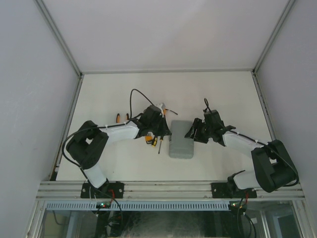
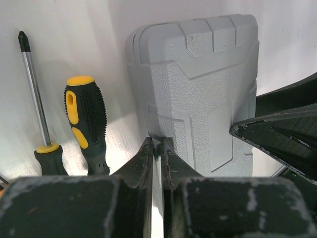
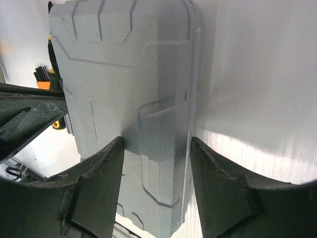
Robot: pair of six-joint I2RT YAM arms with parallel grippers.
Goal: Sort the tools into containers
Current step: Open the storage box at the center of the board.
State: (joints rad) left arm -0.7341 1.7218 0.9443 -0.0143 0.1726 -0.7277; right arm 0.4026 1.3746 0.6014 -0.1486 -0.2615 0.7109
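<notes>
Pinching tool case (image 2: 198, 89) rim, seemingly: right end effector (image 3: 156, 144) half-open | left end effector closed beside it

Screwdriver (image 2: 85, 124) handle end hidden behind left gripper (image 2: 157, 146); tool case (image 3: 124, 74) cropped.

count | grey textured plastic rectangular case (image 1: 181, 140): 1 | black-and-yellow rubber-handled screwdrivers (image 2: 85, 119) (image 2: 33, 94): 2 | orange-handled pliers (image 1: 119, 117): 1 | orange holder of black hex keys (image 3: 43, 84): 1 | white-and-black robot arms (image 1: 116, 133) (image 1: 242, 141): 2
</notes>
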